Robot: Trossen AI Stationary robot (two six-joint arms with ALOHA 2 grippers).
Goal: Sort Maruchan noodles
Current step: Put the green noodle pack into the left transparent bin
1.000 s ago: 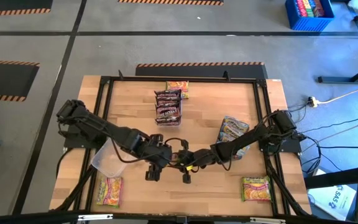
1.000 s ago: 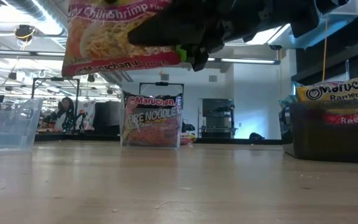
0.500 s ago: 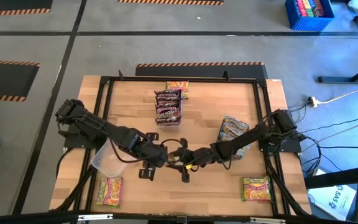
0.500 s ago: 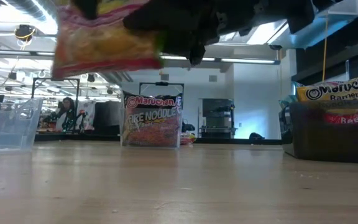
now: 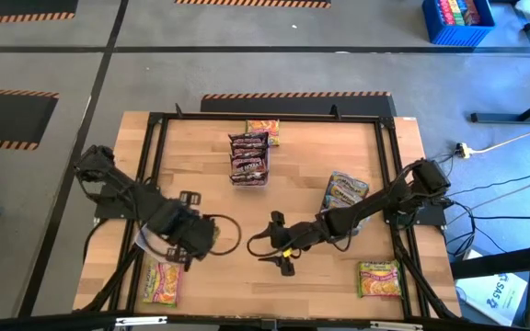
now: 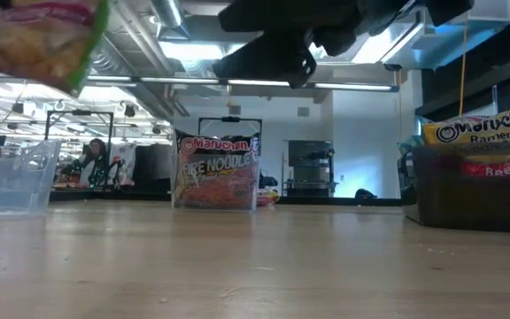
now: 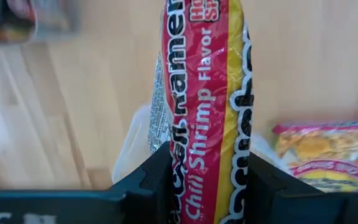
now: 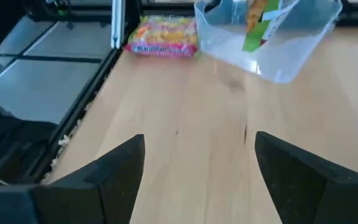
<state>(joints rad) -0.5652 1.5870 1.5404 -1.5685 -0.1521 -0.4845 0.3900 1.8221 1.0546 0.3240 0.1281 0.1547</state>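
My left gripper point(image 5: 184, 241) points down near the table's left side, shut on a yellow-pink Chili Shrimp noodle packet point(image 7: 207, 93). The packet hangs over a clear plastic bin point(image 5: 155, 237); the low view shows it high at the left point(image 6: 34, 40). My right gripper point(image 5: 282, 248) stands open near the table's middle, nothing between its fingers point(image 8: 104, 174). Another yellow-pink packet point(image 5: 161, 282) lies flat at the near left, and a yellow-green one point(image 5: 380, 279) at the near right. Maroon packets point(image 5: 249, 158) stand in a bin at the far middle. My left gripper pinches the packet's two flat faces between its two fingers point(image 7: 157, 177), at the packet's upper end point(image 7: 204, 158). The fingers come from above, pointing down. The packet hangs edge-on below them, clear of the table, over the clear bin.
A bin with several packets point(image 5: 346, 193) stands at the right, in front of my right arm. One more packet point(image 5: 263, 129) lies behind the maroon ones. A black frame point(image 5: 155, 124) borders the table. Bare wood lies between the bins at the near middle point(image 5: 237, 285).
The two grippers met at the table's middle with the packet between them. My left gripper has since carried the packet toward the table's left edge, to above the clear bin, and tipped to point down. My right gripper has let go of it and stays near the middle.
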